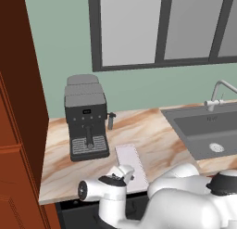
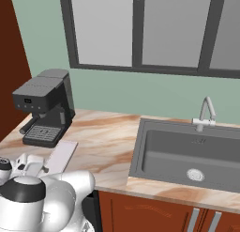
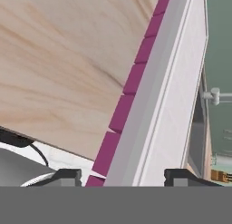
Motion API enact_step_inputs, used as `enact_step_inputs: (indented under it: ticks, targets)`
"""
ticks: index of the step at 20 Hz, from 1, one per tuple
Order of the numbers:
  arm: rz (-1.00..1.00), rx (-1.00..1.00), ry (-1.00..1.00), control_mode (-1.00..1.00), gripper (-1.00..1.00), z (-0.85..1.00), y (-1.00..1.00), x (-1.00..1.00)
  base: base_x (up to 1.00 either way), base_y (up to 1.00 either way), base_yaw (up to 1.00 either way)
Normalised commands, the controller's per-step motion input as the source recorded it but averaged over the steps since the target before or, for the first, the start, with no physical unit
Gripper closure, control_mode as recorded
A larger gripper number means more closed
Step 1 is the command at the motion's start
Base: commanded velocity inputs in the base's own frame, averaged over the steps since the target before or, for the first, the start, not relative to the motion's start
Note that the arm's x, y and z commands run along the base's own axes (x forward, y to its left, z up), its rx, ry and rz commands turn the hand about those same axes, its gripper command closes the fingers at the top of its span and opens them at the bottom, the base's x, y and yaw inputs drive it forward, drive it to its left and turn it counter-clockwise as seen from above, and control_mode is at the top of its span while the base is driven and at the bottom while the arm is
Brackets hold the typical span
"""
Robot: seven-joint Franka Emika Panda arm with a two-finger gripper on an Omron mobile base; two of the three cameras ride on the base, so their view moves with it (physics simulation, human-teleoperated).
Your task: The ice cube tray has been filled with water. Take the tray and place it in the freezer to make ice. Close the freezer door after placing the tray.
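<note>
The ice cube tray (image 1: 128,155) is a thin pale rectangle lying flat on the marble counter, just right of the coffee machine's base. Its near end reaches the counter's front edge. My gripper (image 1: 125,173) is down at that near end, and from the right it sits low at the left (image 2: 33,166) beside the tray (image 2: 63,153). In the hand view the tray's pale rim and purple underside (image 3: 167,105) run up from between my two fingertips, which are still open on either side of it. The freezer and its door are out of view.
A black coffee machine (image 1: 86,117) stands at the back left of the counter. A red-brown wooden cabinet (image 1: 18,107) walls off the left side. A grey sink (image 1: 185,126) with a faucet (image 1: 217,96) lies to the right, under a window.
</note>
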Motion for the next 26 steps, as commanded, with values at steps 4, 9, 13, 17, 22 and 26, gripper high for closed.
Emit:
enact_step_inputs:
  ticks: [4,9,13,17,22,26]
  targets:
    - [0.0,-0.01,-0.02,-1.0,1.0,0.08,0.07,-0.04,0.0,0.0,0.0]
    - [0.0,-0.08,0.0,-1.0,1.0,0.44,0.12,0.0,0.0,0.0,0.0]
    - [0.0,-0.11,0.0,-1.0,1.0,0.61,0.08,-0.02,0.0,0.0,0.0]
    - [0.0,-0.11,0.0,-1.0,1.0,0.45,0.04,-0.09,0.0,0.0,0.0]
    - [-0.06,-0.11,-0.02,-1.0,1.0,0.27,0.0,-0.25,0.0,0.0,0.0]
    - [-0.11,-0.13,0.0,-1.0,1.0,0.39,0.0,-0.13,0.0,0.0,0.0]
